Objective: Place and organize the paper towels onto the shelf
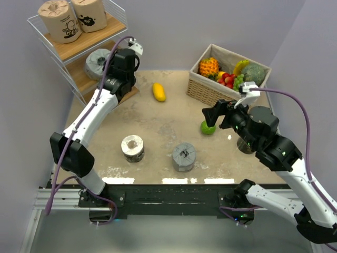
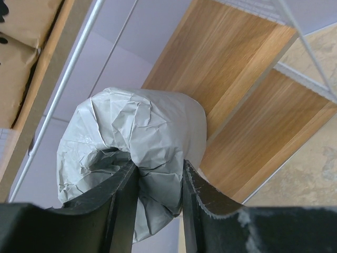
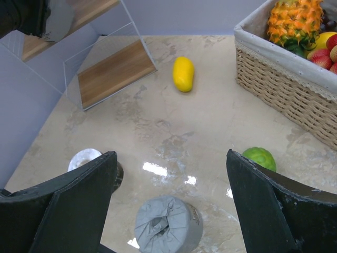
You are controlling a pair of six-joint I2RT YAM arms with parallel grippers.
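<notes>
The rolls look light and soft: the paper wrap is crumpled and gives under the fingers, so a hard squeeze would likely dent one, while a loose one could let the smooth wrap slip. The safest hold, I judge, is across the round flank, or on the bunched wrap at the core end. The left gripper (image 2: 158, 176) has taken another way: its jaws stand only a narrow gap apart, one finger in the core hole and one outside, pinched on the thick wall of the grey roll (image 2: 137, 132), which sits at the middle tier of the shelf (image 1: 79, 50) in the far left corner. Whether the roll already rests on the board cannot be told. Two tan rolls (image 1: 59, 20) stand side by side on the top tier. On the table near the arms, a cream roll (image 1: 132, 147) and a second grey roll (image 1: 184, 156) wait upright, a little apart. The right gripper (image 3: 171, 176) hangs wide open above the table, holding nothing, with the second grey roll below and between its fingers and a lime (image 3: 259, 158) just to its right
</notes>
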